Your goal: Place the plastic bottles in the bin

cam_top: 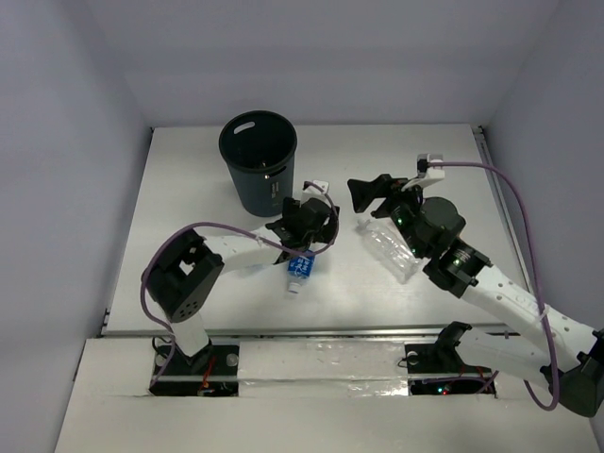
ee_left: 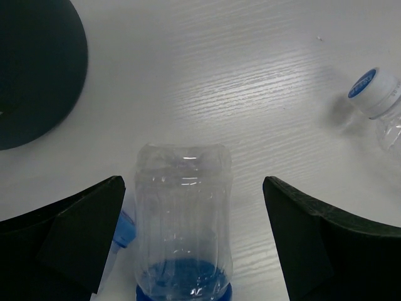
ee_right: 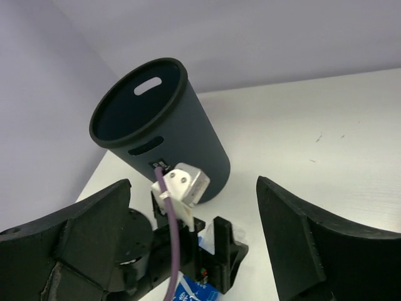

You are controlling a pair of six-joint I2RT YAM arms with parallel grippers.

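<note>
- Left wrist view: blue-labelled bottle (ee_left: pixel 183 213) is framed by spread, empty left fingers (ee_left: pixel 81 232).
- Ribbed bottle (cam_top: pixel 389 247) is seen near released right fingers (ee_right: pixel 301 238); neither is placed in the bin (cam_top: pixel 260 184) yet.

The worktop (cam_top: pixel 189 283) is a flat white panel with a fine lengthwise wood-grain texture, clearest in the left wrist view. A few small dark specks (ee_right: pixel 318 138) mark its surface in the right wrist view. Plain pale grey walls enclose it on three sides: back wall (cam_top: pixel 330 57), left wall (cam_top: pixel 57 189) and right wall (cam_top: pixel 557 113). A thin metal rail (cam_top: pixel 493 179) runs along its right edge. A separate white board (cam_top: pixel 113 396) adjoins the near edge, with a glossy strip (cam_top: pixel 321 387) across it.
</note>
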